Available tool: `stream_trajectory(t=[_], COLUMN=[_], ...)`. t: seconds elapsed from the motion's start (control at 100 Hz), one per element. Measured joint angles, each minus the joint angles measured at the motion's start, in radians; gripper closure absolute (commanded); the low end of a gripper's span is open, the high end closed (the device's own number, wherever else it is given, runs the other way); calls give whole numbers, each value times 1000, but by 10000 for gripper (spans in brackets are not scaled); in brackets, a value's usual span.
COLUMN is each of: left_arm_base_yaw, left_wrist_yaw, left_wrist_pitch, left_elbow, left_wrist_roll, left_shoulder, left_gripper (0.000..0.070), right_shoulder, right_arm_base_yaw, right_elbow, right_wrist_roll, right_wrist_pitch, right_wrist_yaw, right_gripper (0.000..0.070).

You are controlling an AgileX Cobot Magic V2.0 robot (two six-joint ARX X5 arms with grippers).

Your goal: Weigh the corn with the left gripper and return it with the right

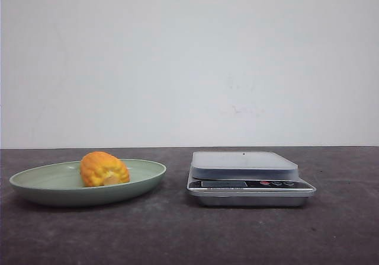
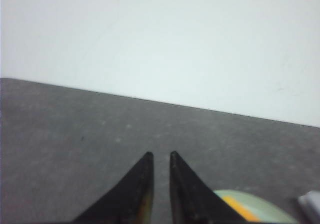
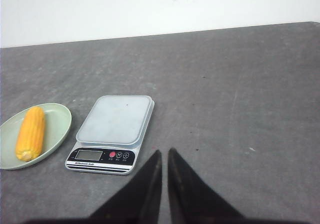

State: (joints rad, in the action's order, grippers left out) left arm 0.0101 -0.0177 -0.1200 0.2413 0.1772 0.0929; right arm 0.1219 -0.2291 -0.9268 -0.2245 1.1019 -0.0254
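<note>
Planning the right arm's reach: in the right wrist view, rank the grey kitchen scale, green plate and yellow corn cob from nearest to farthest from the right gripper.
1. Grey kitchen scale, below and ahead-left of the right gripper.
2. Green plate, beyond the scale.
3. Yellow corn cob, lying across the plate's middle.

A bare test bench in a lab-like room: a dark grey speckled table [image 1: 177, 235] against a plain white wall [image 1: 189, 63], holding just a green plate [image 1: 35, 185] and a small digital kitchen scale [image 1: 249, 179], staged
</note>
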Motion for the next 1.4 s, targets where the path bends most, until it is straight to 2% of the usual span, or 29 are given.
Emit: stream_trajectory(t=[0.13, 0.21, 0.34, 0.49, 1.27, 1.4], left_arm_base_yaw=[-6, -6, -6, -5, -5, -5], left_wrist_yaw=[-5, -5, -8, -8, -8, -8], left_wrist_pitch=[92, 89, 60, -62, -62, -62], left_elbow=[-153, -211, -210, -210, -210, -210], left_wrist_roll=[-4, -6, -11, -29, -33, -33], left_shoulder=[-57, -87, -89, -89, -89, -89], left_gripper=[684, 684, 684, 684, 684, 684], right_shoulder=[0, 0, 0, 0, 0, 0], right_arm_base_yaw=[0, 0, 0, 0, 0, 1], right_elbow=[0, 0, 0, 0, 0, 2], right_wrist_roll=[0, 0, 0, 0, 1, 61], right_wrist_pitch=[0, 0, 0, 0, 0, -35], right_wrist_yaw=[0, 0, 0, 0, 0, 24], right_gripper=[685, 685, 685, 685, 685, 685])
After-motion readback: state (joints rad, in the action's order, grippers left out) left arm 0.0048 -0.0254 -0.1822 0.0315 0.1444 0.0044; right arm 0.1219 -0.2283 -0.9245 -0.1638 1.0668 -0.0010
